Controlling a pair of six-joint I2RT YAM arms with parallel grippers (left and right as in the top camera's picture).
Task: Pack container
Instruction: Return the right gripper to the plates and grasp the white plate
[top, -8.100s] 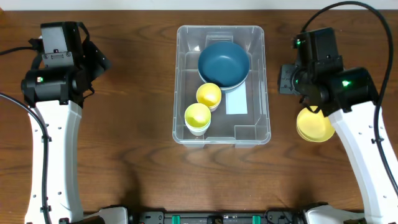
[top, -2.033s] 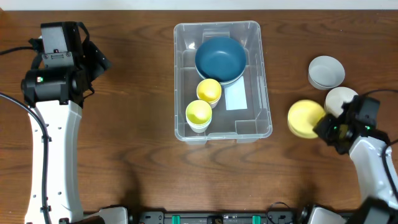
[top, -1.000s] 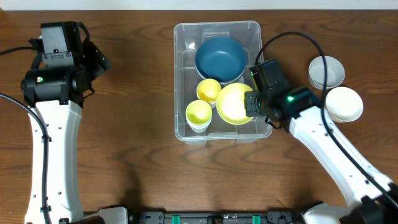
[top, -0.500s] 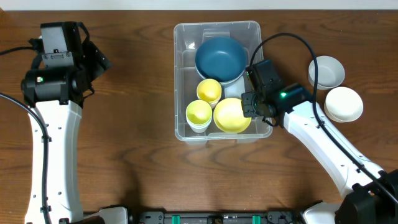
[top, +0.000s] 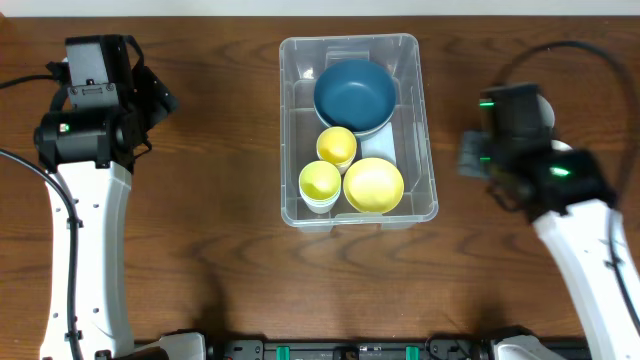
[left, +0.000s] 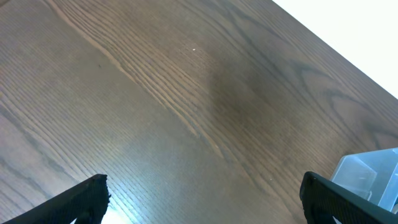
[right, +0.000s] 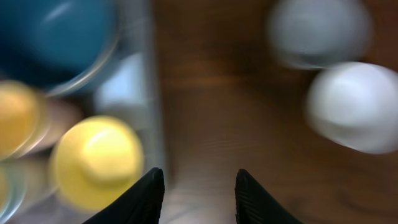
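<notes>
The clear container (top: 291, 130) stands at the table's middle. It holds a blue bowl (top: 356, 93), two yellow cups (top: 336, 147) (top: 318, 183) and a yellow bowl (top: 373, 185) standing upright at its front right. My right gripper (right: 199, 193) is open and empty over bare table just right of the container wall (right: 149, 93). The blurred right wrist view shows the yellow bowl (right: 96, 162) and the blue bowl (right: 56, 37) on its left. My left gripper (left: 202, 202) is open and empty over bare wood, far left of a container corner (left: 373, 177).
Two white bowls (right: 317, 31) (right: 354, 106) sit on the table right of the container. In the overhead view my right arm (top: 515, 145) covers them. My left arm (top: 90, 110) stays at the far left.
My right gripper let go of the yellow bowl inside the container, then rose and swung right, out over the table by the white bowls. The left arm has not moved.
</notes>
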